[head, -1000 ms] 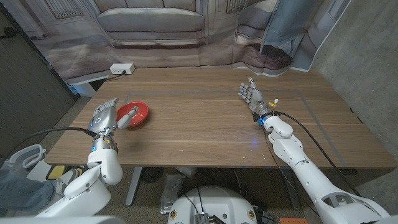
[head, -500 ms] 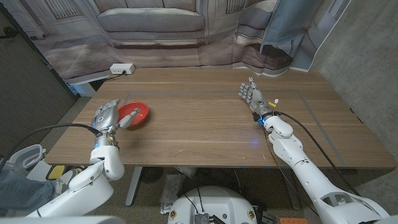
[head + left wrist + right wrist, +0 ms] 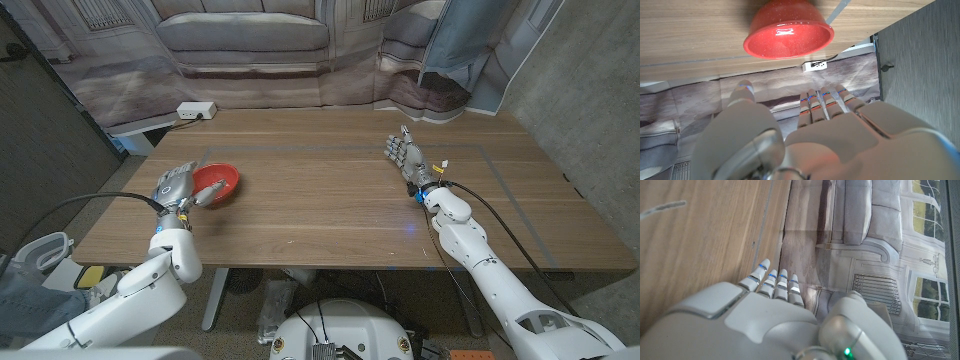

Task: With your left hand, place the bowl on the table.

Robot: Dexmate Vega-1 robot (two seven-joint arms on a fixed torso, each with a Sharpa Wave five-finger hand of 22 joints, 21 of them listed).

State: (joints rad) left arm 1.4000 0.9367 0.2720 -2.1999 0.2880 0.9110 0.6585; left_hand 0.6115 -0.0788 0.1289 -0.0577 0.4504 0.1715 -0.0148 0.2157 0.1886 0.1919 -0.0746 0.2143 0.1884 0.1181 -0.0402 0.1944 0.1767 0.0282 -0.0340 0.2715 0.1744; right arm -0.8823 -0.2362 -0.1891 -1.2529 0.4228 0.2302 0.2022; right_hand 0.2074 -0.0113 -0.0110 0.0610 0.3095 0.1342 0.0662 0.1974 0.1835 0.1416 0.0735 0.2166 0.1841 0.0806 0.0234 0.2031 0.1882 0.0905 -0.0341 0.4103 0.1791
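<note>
The red bowl (image 3: 216,183) sits on the surface (image 3: 330,190), just beside the empty, spread left robot hand (image 3: 173,187) (right robot hand (image 3: 406,155) likewise empty).

The bowl (image 3: 216,183) is bright red, glossy, with fine pale speckles inside that show in the left wrist view (image 3: 788,37). It sits on the table (image 3: 330,200), a warm mid-brown wood with long streaked grain and thin pale lines marked across it. Just beside the bowl, the left hand (image 3: 172,187) is silver-grey with thin blue bands on its fingers (image 3: 825,97). Well apart from the bowl, the right hand (image 3: 407,155) is the same silver-grey with blue bands, above a white arm with a black cable. Beyond the bowl, a white power strip (image 3: 196,110) lies at the table's far edge, before a grey-brown printed backdrop (image 3: 250,40) picturing a sofa.
</note>
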